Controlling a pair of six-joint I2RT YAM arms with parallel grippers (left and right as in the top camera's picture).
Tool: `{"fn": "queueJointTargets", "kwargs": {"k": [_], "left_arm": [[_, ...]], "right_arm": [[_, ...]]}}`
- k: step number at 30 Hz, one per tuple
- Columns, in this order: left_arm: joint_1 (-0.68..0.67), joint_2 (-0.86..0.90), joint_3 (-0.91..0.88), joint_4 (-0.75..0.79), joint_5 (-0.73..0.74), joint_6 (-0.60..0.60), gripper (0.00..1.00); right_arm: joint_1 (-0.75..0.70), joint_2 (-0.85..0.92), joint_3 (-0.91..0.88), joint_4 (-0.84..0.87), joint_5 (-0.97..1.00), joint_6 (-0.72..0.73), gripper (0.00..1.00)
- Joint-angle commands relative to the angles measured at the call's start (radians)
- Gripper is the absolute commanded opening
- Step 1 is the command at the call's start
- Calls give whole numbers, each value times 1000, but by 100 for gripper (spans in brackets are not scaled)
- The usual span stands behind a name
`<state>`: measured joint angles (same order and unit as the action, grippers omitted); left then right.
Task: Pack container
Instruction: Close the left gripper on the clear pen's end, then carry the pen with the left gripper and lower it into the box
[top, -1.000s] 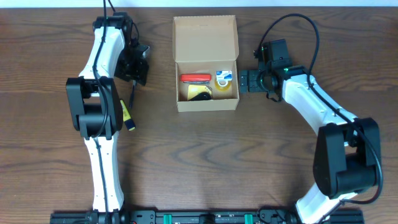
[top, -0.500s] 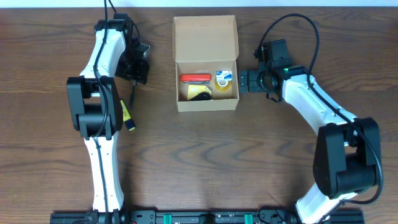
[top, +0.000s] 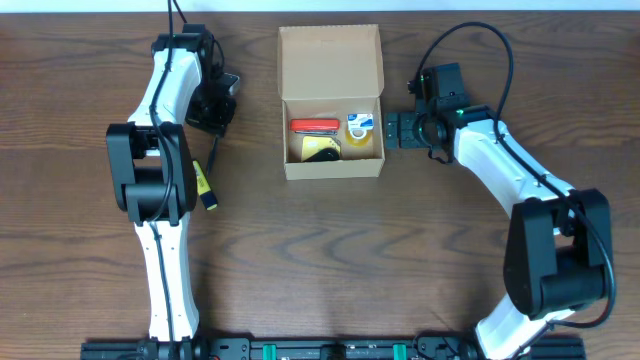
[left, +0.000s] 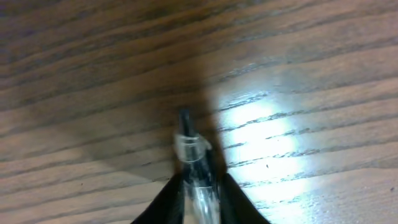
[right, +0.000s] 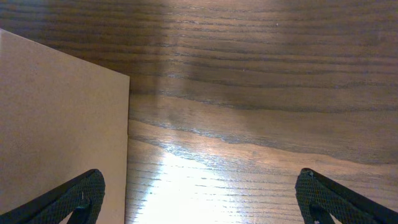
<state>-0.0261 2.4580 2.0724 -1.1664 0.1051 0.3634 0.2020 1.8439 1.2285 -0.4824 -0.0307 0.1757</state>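
The container (top: 331, 100), a tan cardboard box, stands open at the table's far middle with its flap lid tilted back. Inside lie a red item (top: 314, 126), a small tape roll (top: 360, 126) and a yellow-and-black item (top: 320, 149). My left gripper (top: 213, 112) is well left of the box, low over the wood. In the left wrist view it (left: 199, 190) is shut on a clear pen (left: 189, 146) with a black tip, which sticks out past the fingers. My right gripper (top: 396, 130) stands open just off the box's right wall (right: 62, 124), with nothing between its fingers (right: 81, 196).
A yellow marker with a dark end (top: 204, 186) lies on the table beside the left arm, nearer the front than the left gripper. Bare brown wood (top: 330, 250) stretches in front of the box. The right arm's cable (top: 470, 40) loops at the back right.
The left gripper's jaws have closed on the pen. The right arm and the box have not moved.
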Motion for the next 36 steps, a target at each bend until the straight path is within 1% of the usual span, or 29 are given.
{"fn": "queueJointTargets", "kwargs": {"k": [1,2,3,11,17,22,25,29,33,36], "left_arm": [[7,24,-35,-5,-9,-28,11],[7,24,-35,-3,-9,-36,7],[7,24,-35,-3,-8,-39,6],[7,9,-24,-31,-7,-103,6],[7,-58,76,-107,-8,-106,6],[7,-165,193,-123,-8,-98,6],[2,-228,230,-123,-3,-69,6],[-34,-325,237,-116,39,29,6],[-126,-388,237,-84,74,145,6],[-206,-393,237,-58,74,256,6]], "right_arm": [[-5,0,1,-1,-3,10,99],[-5,0,1,-1,-3,10,99],[-5,0,1,-1,-3,10,99],[-5,0,1,-1,-3,10,99],[-5,0,1,-1,-3,10,99],[-5,0,1,-1,-3,10,99],[-5,0,1,-1,-3,10,99],[-5,0,1,-1,-3,10,99],[-5,0,1,-1,-3,10,99],[-5,0,1,-1,-3,10,99]]}}
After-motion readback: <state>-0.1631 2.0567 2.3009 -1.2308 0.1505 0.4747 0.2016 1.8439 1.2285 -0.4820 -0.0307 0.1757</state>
